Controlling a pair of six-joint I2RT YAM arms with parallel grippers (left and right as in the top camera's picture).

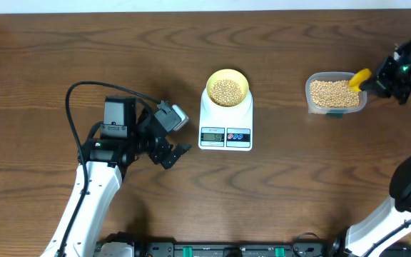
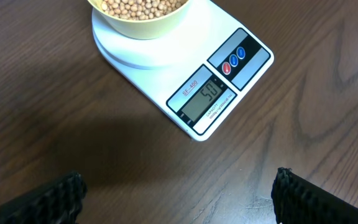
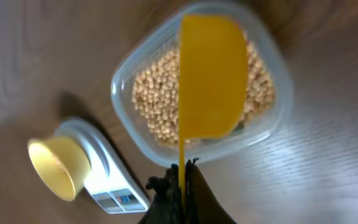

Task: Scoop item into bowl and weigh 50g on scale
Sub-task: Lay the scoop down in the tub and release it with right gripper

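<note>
Since the scale (image 1: 225,135) display (image 2: 205,98) appears to read fifty with the bowl (image 1: 208,87) sitting on its round platform, we judge the weighing done and the step in hand to be putting the spoon (image 3: 211,81) away. To do it well, we lower the spoon gently into the clear tub (image 3: 120,106) so that no beans (image 1: 226,91) bounce out. We also keep both arms away from the scale so the reading is not disturbed. Our right fingers (image 3: 197,199) are clenched on the thin edge of the spoon's handle. That arm reaches to the far right of the table (image 1: 48,57) and holds the spoon's cup over the tub's beans; whether it touches them we cannot tell. Our left fingers (image 2: 48,199) are spread wide and grasp nothing. The left arm hangs well above bare table just left of the scale, its camera pointed at the display.
</note>
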